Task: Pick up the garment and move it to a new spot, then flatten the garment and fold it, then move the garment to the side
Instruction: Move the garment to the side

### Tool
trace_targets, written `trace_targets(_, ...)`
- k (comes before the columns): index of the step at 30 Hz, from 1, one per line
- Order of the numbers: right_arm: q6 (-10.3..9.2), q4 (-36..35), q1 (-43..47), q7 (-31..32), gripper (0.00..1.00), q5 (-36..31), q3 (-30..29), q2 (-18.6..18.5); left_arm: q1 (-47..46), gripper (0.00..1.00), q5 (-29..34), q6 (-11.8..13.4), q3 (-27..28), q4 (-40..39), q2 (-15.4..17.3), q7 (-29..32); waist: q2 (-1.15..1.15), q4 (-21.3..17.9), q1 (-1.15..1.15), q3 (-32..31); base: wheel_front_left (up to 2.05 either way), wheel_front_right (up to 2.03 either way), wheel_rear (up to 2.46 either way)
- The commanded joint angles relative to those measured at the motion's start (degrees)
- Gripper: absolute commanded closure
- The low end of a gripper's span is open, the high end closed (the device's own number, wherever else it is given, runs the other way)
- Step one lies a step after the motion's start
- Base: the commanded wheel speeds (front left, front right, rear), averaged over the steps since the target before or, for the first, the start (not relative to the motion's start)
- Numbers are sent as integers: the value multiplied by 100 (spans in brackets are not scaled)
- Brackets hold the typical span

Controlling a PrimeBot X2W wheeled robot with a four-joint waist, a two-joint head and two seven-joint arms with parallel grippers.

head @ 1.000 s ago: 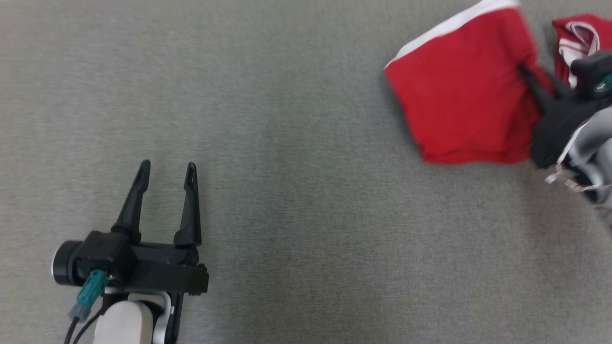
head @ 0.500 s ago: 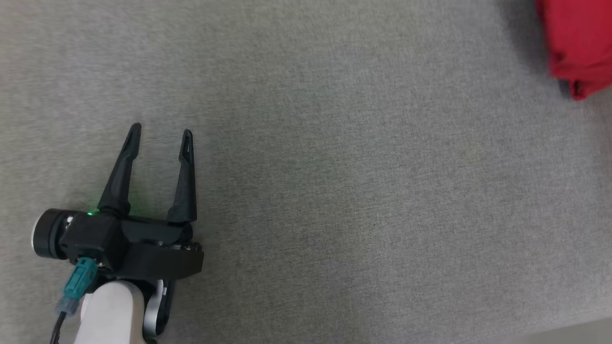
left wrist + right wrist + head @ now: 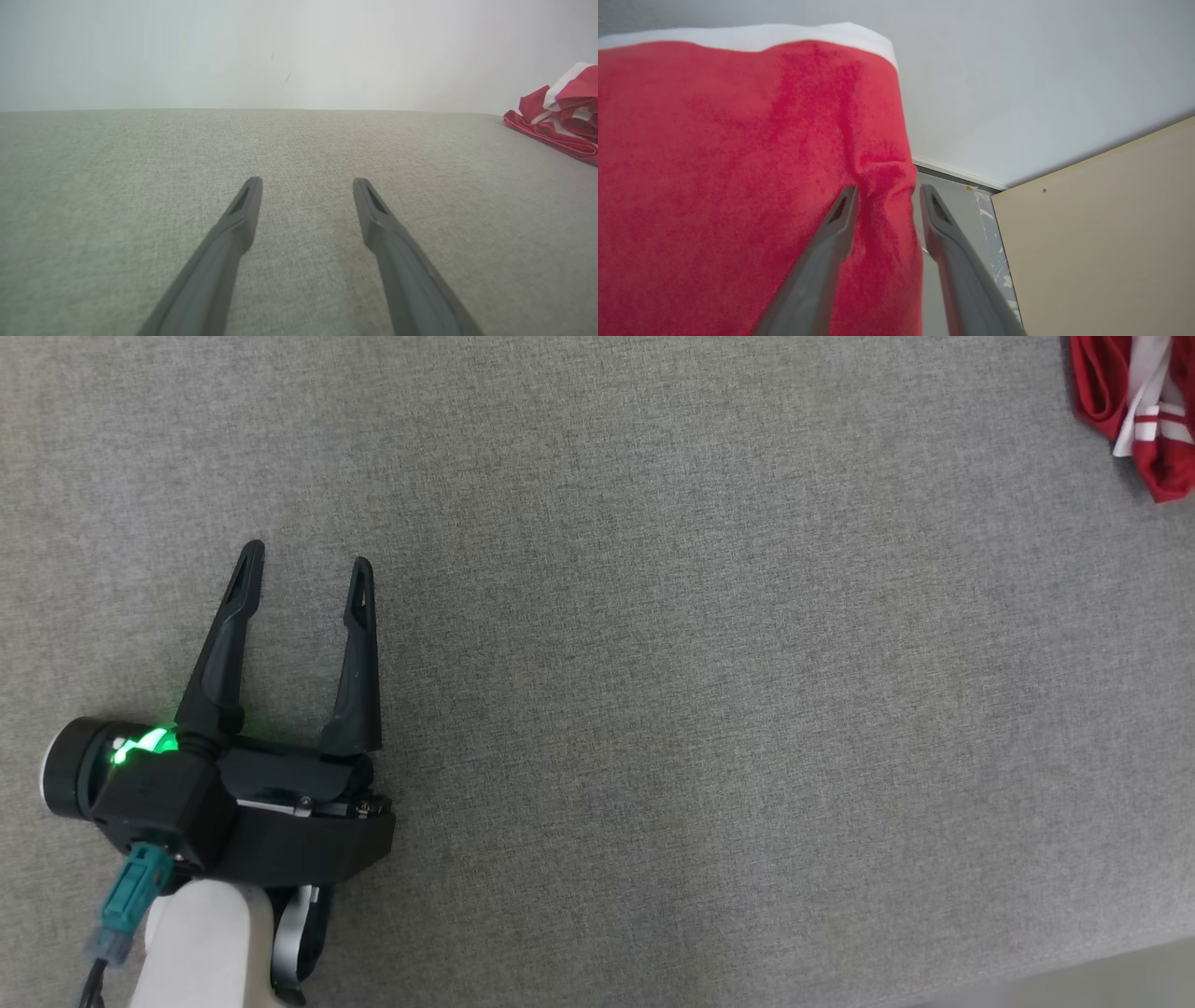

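Note:
The garment [image 3: 738, 163] is red with a white band along its top edge and takes up the left half of the right wrist view. My right gripper [image 3: 888, 189] has its fingers parted, and a bulging fold at the garment's right edge lies between them. In the head view my left gripper [image 3: 307, 557] rests low over the grey surface at the lower left, open, with nothing between its fingers. The left wrist view shows the same gripper [image 3: 307, 180] spread over bare grey cloth.
A crumpled red and white cloth [image 3: 1134, 411] lies at the far right of the grey fabric surface [image 3: 653, 709], also seen from the left wrist [image 3: 560, 126]. The surface's front edge [image 3: 1120, 975] shows at lower right. A beige panel [image 3: 1101, 233] and a white wall stand beyond the garment.
The folded garment and my right gripper have passed out of the head view's right side. My left gripper has stayed open.

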Motion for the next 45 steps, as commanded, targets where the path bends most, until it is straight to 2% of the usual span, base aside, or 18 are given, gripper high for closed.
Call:
trace_targets(1,-17,38,-52,-20,0,-43,7,57,10,0,-87,4,11,298,-12,50,1,7,1,-4,0,0,0)
trace_targets(6,-17,231,-147,-281,0,-173,-46,220,85,0,-124,42,105,354,-8,49,1,52,1,-181,0,0,0)
trace_targets(12,-17,254,-10,-879,0,-225,-142,527,325,0,-220,100,259,400,-35,41,1,177,1,-781,0,0,0)
trace_targets(17,-17,118,317,-1436,0,-184,-290,923,622,0,-300,187,448,382,-81,28,1,303,1,-1369,0,0,0)
trace_targets(22,-17,-114,767,-1631,0,-207,-570,1281,976,0,-346,240,611,376,-99,29,1,415,1,-1819,0,0,0)
trace_targets(25,-17,-508,1450,-1669,0,-356,-1035,1600,1253,0,-377,246,707,402,-115,28,1,564,1,-2214,0,0,0)
trace_targets(26,-17,-832,1852,-1675,0,-473,-1297,1795,1375,0,-390,255,764,406,-120,28,1,614,1,-2380,0,0,0)
trace_targets(28,-17,-1142,2327,-1673,0,-610,-1583,1977,1468,0,-406,248,800,426,-125,29,1,671,1,-2534,0,0,0)
trace_targets(29,-17,-1437,2804,-1674,0,-729,-1875,2202,1556,0,-417,235,831,448,-127,29,1,716,1,-2676,0,0,0)
trace_targets(32,-17,-1864,3500,-1675,0,-903,-2241,2570,1677,0,-435,227,886,476,-129,29,1,770,1,-2860,0,0,0)
trace_targets(37,-17,-2429,4490,-1673,0,-1108,-2647,3095,1815,0,-434,227,935,530,-137,29,1,852,1,-3091,0,0,0)
trace_targets(45,-17,-3125,5633,-1593,0,-1227,-2916,3737,1909,0,-427,171,974,656,-144,28,1,964,1,-3324,0,0,0)
